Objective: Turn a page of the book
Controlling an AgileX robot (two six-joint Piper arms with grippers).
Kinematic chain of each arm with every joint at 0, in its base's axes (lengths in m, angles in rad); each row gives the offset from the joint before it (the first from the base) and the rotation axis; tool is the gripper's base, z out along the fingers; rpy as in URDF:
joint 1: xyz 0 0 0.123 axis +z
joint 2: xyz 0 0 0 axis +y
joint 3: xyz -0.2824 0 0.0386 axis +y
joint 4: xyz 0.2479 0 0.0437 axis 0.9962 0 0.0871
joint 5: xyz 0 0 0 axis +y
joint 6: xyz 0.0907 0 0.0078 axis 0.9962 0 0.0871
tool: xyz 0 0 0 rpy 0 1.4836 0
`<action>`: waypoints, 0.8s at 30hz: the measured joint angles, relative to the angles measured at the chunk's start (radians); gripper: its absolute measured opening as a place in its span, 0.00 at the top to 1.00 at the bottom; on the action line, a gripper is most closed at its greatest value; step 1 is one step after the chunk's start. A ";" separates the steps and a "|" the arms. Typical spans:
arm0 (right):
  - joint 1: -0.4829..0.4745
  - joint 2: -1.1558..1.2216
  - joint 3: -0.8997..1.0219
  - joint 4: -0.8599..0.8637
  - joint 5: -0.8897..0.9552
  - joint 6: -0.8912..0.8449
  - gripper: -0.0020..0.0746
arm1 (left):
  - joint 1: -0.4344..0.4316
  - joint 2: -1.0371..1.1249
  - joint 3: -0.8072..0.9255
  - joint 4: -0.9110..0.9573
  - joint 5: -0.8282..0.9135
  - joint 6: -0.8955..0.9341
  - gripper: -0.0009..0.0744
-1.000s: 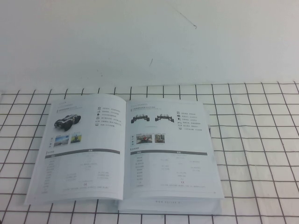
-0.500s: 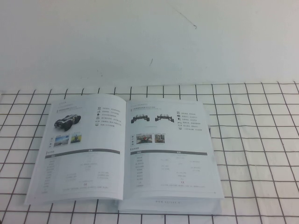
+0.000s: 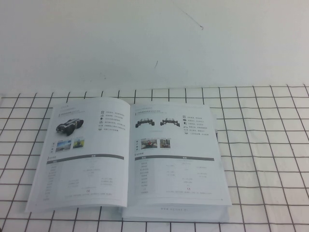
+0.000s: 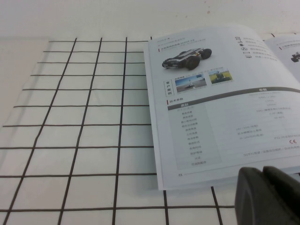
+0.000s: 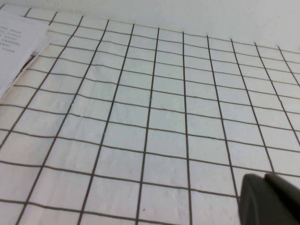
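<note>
The book (image 3: pixel 128 157) lies open and flat on the gridded cloth. Its right-hand sheet is the page (image 3: pixel 175 154), showing two dark robot chassis side by side. The left-hand sheet (image 3: pixel 82 154) shows one black wheeled robot. Neither gripper shows in the high view. In the left wrist view my left gripper (image 4: pixel 263 174) is shut and empty, just off the near edge of the book's left-hand sheet (image 4: pixel 220 108). In the right wrist view my right gripper (image 5: pixel 265 180) is shut and empty above bare cloth, well away from the book's corner (image 5: pixel 16 42).
A white cloth with a black grid (image 3: pixel 260 145) covers the table. A plain white wall (image 3: pixel 154 43) rises behind it. Open cloth lies on both sides of the book (image 4: pixel 75 131), (image 5: pixel 164 108).
</note>
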 joint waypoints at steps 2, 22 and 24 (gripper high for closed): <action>0.000 0.000 0.000 0.000 0.000 0.000 0.98 | 0.000 0.000 0.000 0.000 0.000 0.000 0.99; 0.000 0.000 0.000 -0.008 0.000 -0.004 0.98 | 0.000 0.000 0.000 0.000 0.000 0.000 0.99; 0.000 0.000 0.000 -0.010 0.000 -0.004 0.98 | 0.000 0.000 0.000 0.000 0.002 0.000 0.99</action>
